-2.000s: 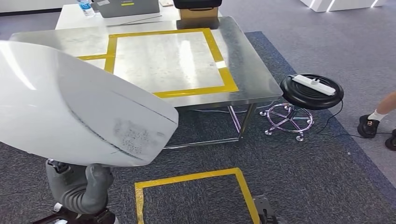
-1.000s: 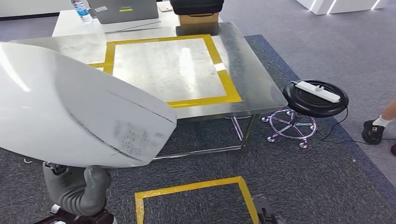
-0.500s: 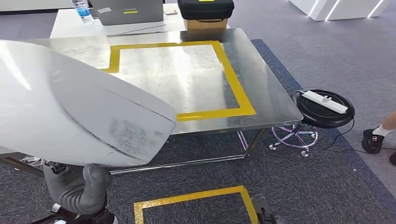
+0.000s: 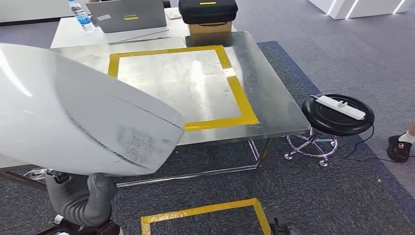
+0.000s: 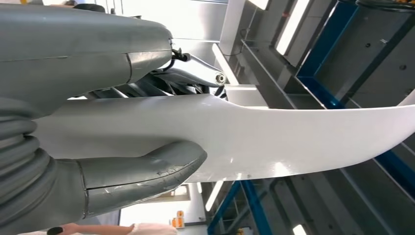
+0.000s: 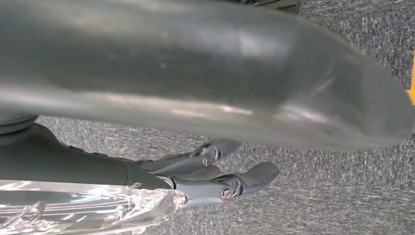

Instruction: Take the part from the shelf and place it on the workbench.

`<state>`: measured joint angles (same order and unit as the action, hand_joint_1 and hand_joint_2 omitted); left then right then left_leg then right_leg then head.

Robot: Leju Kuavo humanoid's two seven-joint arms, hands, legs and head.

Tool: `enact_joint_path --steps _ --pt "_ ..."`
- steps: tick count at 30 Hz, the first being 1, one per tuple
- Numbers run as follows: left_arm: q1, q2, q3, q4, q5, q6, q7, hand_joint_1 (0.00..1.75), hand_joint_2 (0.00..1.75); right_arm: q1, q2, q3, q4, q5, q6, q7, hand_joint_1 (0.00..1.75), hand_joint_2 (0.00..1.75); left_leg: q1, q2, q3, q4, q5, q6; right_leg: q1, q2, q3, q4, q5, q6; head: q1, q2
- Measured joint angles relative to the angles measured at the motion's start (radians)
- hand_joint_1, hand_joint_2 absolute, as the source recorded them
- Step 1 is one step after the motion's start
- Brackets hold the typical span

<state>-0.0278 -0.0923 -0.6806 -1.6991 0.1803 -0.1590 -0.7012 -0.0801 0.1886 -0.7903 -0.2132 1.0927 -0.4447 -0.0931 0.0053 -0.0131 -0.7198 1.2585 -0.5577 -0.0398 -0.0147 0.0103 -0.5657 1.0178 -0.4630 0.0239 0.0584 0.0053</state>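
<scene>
While it hides much of the near tabletop (image 4: 274, 83) in the head view, the part (image 4: 73, 112), a smooth white curved shell with a scuffed grey patch, sits clamped in the left hand (image 5: 105, 132): grey thumb on one face, darker fingers (image 5: 169, 81) on the other. Beyond lies brushed steel marked with yellow tape (image 4: 242, 105). The right hand (image 6: 215, 171) hangs over grey carpet (image 6: 342, 191), fingers slightly apart, gripping nothing; crinkled clear film (image 6: 83, 210) lies beside it, partly cut off.
</scene>
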Motion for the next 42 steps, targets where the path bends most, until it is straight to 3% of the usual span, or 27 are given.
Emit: enact_joint_path --steps 1,2,5,7,10,12,14,15,16,17,18,19,21,22,26,28,30,31,32,33,35,36,38,40,42 --pt "0.000 0.001 0.000 0.000 0.000 0.000 0.000 1.75 1.75 0.000 0.000 0.000 0.000 0.000 0.000 0.000 0.00 0.00 0.000 0.000 -0.012 0.022 0.002 0.001 0.000 0.000 0.000 0.000 0.000 0.000 0.000 0.000" --pt "0.000 0.001 0.000 0.000 0.000 0.000 0.000 1.75 1.75 0.000 0.000 0.000 0.000 0.000 0.000 0.000 0.00 0.00 0.000 0.000 -0.006 0.006 0.023 0.002 0.000 0.000 0.001 0.000 -0.001 0.000 0.000 0.000" --pt "0.000 0.000 0.000 0.000 0.001 0.000 0.000 1.75 1.75 0.000 0.000 0.000 0.000 0.000 0.000 0.000 0.00 0.00 0.000 0.002 0.086 -0.179 0.114 0.011 0.002 0.003 0.005 0.002 -0.007 0.008 -0.001 0.000" --pt "-0.001 0.000 0.000 0.000 0.002 0.000 0.000 1.75 1.75 -0.001 0.000 0.000 0.000 0.000 0.000 0.000 0.00 0.00 -0.002 0.003 0.118 -0.248 0.127 0.018 0.006 0.004 0.005 0.001 -0.010 0.018 0.002 0.000" --pt "-0.003 -0.003 0.000 0.000 0.009 -0.006 0.010 1.75 1.75 -0.002 0.000 0.000 0.000 0.003 0.000 0.000 0.00 0.00 -0.001 0.001 0.121 -0.256 0.125 0.035 0.005 0.002 0.007 -0.003 -0.014 0.035 0.006 0.000" --pt "-0.014 -0.007 -0.004 0.002 0.011 -0.017 0.027 1.75 1.75 -0.005 0.000 0.000 0.000 0.009 0.001 0.002 0.00 0.00 0.003 0.001 0.126 -0.260 0.125 0.046 0.004 0.000 -0.019 0.055 -0.049 0.045 0.011 0.000" --pt "-0.027 -0.010 -0.010 0.006 0.012 -0.027 0.039 1.75 1.75 -0.008 0.000 0.001 0.000 0.016 0.003 0.006 0.00 0.00 0.002 0.002 0.128 -0.260 0.123 0.052 0.004 -0.002 -0.087 0.189 -0.109 0.051 0.016 0.000" --pt "-0.031 -0.010 -0.012 0.008 0.012 -0.029 0.042 1.75 1.75 -0.008 0.000 0.002 0.000 0.017 0.004 0.008 0.00 0.00 0.002 0.002 0.128 -0.260 0.122 0.053 0.004 -0.002 -0.121 0.251 -0.128 0.052 0.016 0.000" --pt "-0.035 -0.010 -0.014 0.012 0.013 -0.029 0.044 1.75 1.75 -0.008 0.000 0.002 0.000 0.019 0.004 0.009 0.00 0.00 0.001 0.001 0.129 -0.260 0.121 0.054 0.004 -0.002 -0.141 0.282 -0.129 0.052 0.017 0.000" --pt "-0.039 -0.011 -0.016 0.015 0.012 -0.031 0.047 1.75 1.75 -0.008 0.000 0.003 0.000 0.021 0.006 0.010 0.00 0.00 0.001 0.001 0.131 -0.260 0.120 0.055 0.004 -0.002 -0.142 0.273 -0.110 0.052 0.017 0.000" --pt "-0.047 -0.013 -0.019 0.020 0.010 -0.032 0.052 1.75 1.75 -0.009 0.000 0.004 0.000 0.025 0.007 0.011 0.00 0.00 0.000 0.000 0.135 -0.260 0.118 0.054 0.004 -0.002 -0.123 0.224 -0.073 0.050 0.017 0.000" --pt "-0.058 -0.017 -0.023 0.025 0.004 -0.033 0.060 1.75 1.75 -0.011 0.000 0.005 0.000 0.030 0.010 0.014 0.00 0.00 0.000 0.000 0.138 -0.260 0.116 0.052 0.004 -0.003 -0.092 0.152 -0.031 0.047 0.017 0.000" --pt "-0.094 -0.028 -0.036 0.042 -0.019 -0.029 0.085 1.75 1.75 -0.019 0.000 0.011 0.000 0.047 0.017 0.024 0.00 0.00 -0.004 -0.002 0.141 -0.257 0.113 0.044 0.006 -0.003 -0.038 0.032 0.017 0.041 0.016 0.000" --pt "-0.118 -0.035 -0.043 0.057 -0.033 -0.024 0.100 1.75 1.75 -0.023 0.000 0.016 0.000 0.057 0.021 0.031 0.00 0.00 -0.005 -0.002 0.140 -0.257 0.113 0.039 0.007 -0.003 -0.027 0.007 0.023 0.036 0.016 0.000" --pt "-0.198 -0.061 -0.063 0.119 -0.062 -0.009 0.136 1.75 1.75 -0.033 0.001 0.035 0.000 0.081 0.030 0.046 0.00 0.00 -0.005 -0.002 0.133 -0.248 0.104 0.018 0.006 0.000 -0.026 -0.004 0.027 0.014 0.014 0.000" --pt "-0.237 -0.068 -0.068 0.154 -0.067 -0.013 0.154 1.75 1.75 -0.038 0.001 0.045 0.000 0.092 0.035 0.052 0.00 0.00 -0.004 0.000 0.093 -0.166 0.055 0.009 0.002 -0.001 -0.025 -0.008 0.031 0.005 0.011 0.000" --pt "-0.278 -0.072 -0.074 0.205 -0.084 -0.013 0.186 1.75 1.75 -0.043 0.001 0.057 0.000 0.106 0.043 0.060 0.00 0.00 -0.003 0.001 0.025 -0.032 0.000 0.004 0.001 -0.003 -0.026 -0.009 0.031 0.002 0.009 0.000" --pt "-0.298 -0.074 -0.076 0.236 -0.102 -0.006 0.198 1.75 1.75 -0.045 0.001 0.063 0.000 0.112 0.048 0.065 0.00 0.00 -0.002 0.001 0.002 0.011 -0.008 0.004 0.001 -0.003 -0.026 -0.008 0.031 0.002 0.009 0.000" --pt "-0.318 -0.078 -0.079 0.266 -0.122 0.005 0.207 1.75 1.75 -0.047 0.001 0.068 0.000 0.117 0.052 0.069 0.00 0.00 -0.002 0.001 -0.004 0.018 0.004 0.004 0.001 -0.003 -0.026 -0.008 0.031 0.002 0.009 0.000" --pt "-0.338 -0.082 -0.081 0.294 -0.139 0.015 0.211 1.75 1.75 -0.050 0.001 0.074 0.000 0.121 0.055 0.071 0.00 0.00 -0.002 0.001 0.009 -0.014 0.033 0.005 0.001 -0.003 -0.026 -0.008 0.031 0.002 0.009 0.000" --pt "-0.375 -0.092 -0.086 0.339 -0.164 0.033 0.216 1.75 1.75 -0.055 0.001 0.083 -0.001 0.127 0.059 0.074 0.00 0.00 -0.002 0.002 0.071 -0.144 0.102 0.008 0.002 0.000 -0.026 -0.006 0.030 0.007 0.008 0.000" --pt "-0.393 -0.098 -0.088 0.360 -0.185 0.049 0.219 1.75 1.75 -0.058 0.001 0.088 -0.001 0.130 0.062 0.075 0.00 0.00 -0.002 0.002 0.098 -0.202 0.122 0.012 0.004 0.001 -0.028 -0.004 0.030 0.011 0.008 0.000" --pt "-0.430 -0.114 -0.096 0.413 -0.238 0.097 0.229 1.75 1.75 -0.061 0.001 0.098 -0.001 0.137 0.069 0.079 0.00 0.00 -0.004 0.001 0.119 -0.254 0.129 0.022 0.007 0.002 -0.032 -0.004 0.031 0.023 0.012 0.000" --pt "-0.460 -0.132 -0.100 0.469 -0.270 0.132 0.236 1.75 1.75 -0.065 0.001 0.107 -0.002 0.142 0.075 0.084 0.00 0.00 -0.004 -0.001 0.116 -0.258 0.130 0.036 0.005 0.000 -0.034 -0.008 0.032 0.035 0.015 0.000" --pt "-0.483 -0.150 -0.102 0.514 -0.278 0.142 0.235 1.75 1.75 -0.071 0.002 0.115 -0.002 0.144 0.076 0.086 0.00 0.00 -0.002 -0.001 0.117 -0.262 0.133 0.049 0.003 -0.001 -0.054 0.032 0.007 0.045 0.019 0.000"
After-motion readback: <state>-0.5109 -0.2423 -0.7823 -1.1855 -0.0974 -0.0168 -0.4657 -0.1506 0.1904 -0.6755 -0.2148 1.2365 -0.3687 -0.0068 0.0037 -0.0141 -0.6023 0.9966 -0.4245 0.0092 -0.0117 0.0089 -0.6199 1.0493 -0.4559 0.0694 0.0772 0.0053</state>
